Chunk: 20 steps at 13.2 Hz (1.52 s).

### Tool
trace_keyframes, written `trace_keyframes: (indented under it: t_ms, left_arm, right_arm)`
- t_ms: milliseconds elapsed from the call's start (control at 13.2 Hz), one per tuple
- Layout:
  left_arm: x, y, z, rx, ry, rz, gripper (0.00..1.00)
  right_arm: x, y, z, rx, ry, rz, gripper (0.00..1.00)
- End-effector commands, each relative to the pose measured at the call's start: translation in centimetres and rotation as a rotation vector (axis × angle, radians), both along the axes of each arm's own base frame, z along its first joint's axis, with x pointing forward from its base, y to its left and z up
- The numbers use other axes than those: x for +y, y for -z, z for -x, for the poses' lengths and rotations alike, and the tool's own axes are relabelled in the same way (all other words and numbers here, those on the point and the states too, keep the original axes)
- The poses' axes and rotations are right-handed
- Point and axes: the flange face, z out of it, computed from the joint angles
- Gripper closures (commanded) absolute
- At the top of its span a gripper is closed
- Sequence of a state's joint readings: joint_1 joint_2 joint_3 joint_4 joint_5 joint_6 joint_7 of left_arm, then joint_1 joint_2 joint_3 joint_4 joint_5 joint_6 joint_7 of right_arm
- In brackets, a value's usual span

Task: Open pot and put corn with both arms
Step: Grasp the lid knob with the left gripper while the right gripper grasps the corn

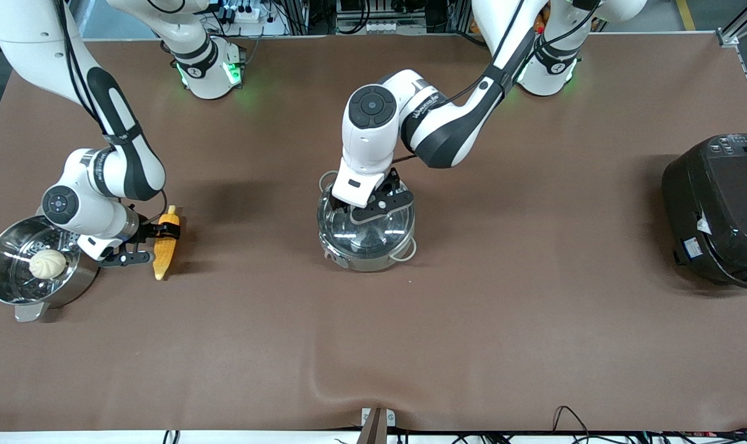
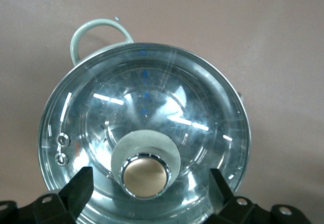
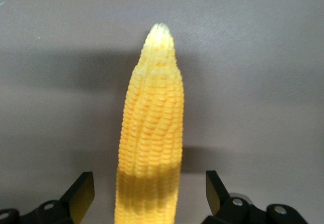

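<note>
A: Item one, the pot. We log it mid-tabletop, lid on, knob upright at the centre of the glass.

B: Left hand: over the lid. In its wrist view the fingers stand apart, one to each side of the knob, neither touching it. Nothing gripped.

A: Item two, the corn. We see it lying on the tabletop toward the right arm's end, just beside the steamer that carries the bun.

B: Right hand: down at the cob's middle. Its wrist view shows the fingers apart with the cob between them and a gap on each side. Not clamped.

A: Hazards, as we judge them?

B: First, the knob. It is small, smooth and rounded; if the left hand closes too high, the pads may slide off and the glass lid drop back on the rim, or tilt as it lifts.

A: Second, the cob. It is round and tapered, so an off-centre squeeze could roll it out, or leave it hanging end-down.

B: Third, the steamer. It sits close to the right wrist; a wide swing could knock it.

A: Fourth, timing. We would not bring the corn over while the lid is on, or both arms crowd the pot.
</note>
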<state>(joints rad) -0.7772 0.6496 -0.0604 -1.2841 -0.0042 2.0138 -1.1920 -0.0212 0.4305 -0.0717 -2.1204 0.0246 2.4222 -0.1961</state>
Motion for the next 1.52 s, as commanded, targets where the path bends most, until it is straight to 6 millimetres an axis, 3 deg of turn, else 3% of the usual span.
trace_keyframes:
  t_ms: [0,76,152,379,530,682,985,1061,1136,1212,1439]
  left_arm:
    - [-0.3,0.8,0.0,-0.017,0.005,-0.035,0.0]
    - [-0.3,1.2,0.1,-0.014,0.007,-0.039,0.0]
    - [-0.4,1.5,0.2,-0.01,0.008,-0.043,0.04]
    - [-0.8,2.8,0.9,0.007,0.016,-0.059,0.07]
    - [-0.8,3.0,1.0,0.011,0.017,-0.061,0.12]
    - [-0.8,3.4,0.9,0.017,0.017,-0.066,0.2]
    - [-0.7,3.1,0.9,0.018,0.018,-0.063,0.45]
    - [-0.6,3.1,0.8,0.018,0.018,-0.063,0.58]
    - [-0.6,3.2,0.8,0.017,0.025,-0.068,0.9]
    - [-0.7,3.3,0.9,0.018,0.024,-0.067,1.0]
    - [0.1,2.1,0.6,0.038,0.023,-0.077,1.0]
  right_arm:
    - [0.5,0.3,-0.2,-0.008,0.009,-0.022,0.13]
    - [0.6,1.0,-0.1,-0.007,0.013,-0.024,0.24]
    - [0.5,1.5,-0.2,-0.016,0.017,-0.022,0.43]
    - [0.6,1.3,-0.2,-0.01,0.022,-0.023,0.61]
    - [0.8,0.5,-0.5,-0.022,0.019,-0.024,0.88]
    - [1.8,-2.1,-1.5,-0.006,0.006,-0.031,0.93]
    - [6.3,-11.0,-3.8,0.084,0.021,-0.043,1.0]
    - [7.2,-12.6,-4.4,0.095,0.028,-0.048,1.0]
    - [8.6,-14.0,-5.0,0.098,0.036,-0.065,1.0]
    - [10.0,-15.4,-5.4,0.101,0.042,-0.085,1.0]
    - [13.9,-18.5,-5.9,0.115,0.066,-0.095,1.0]
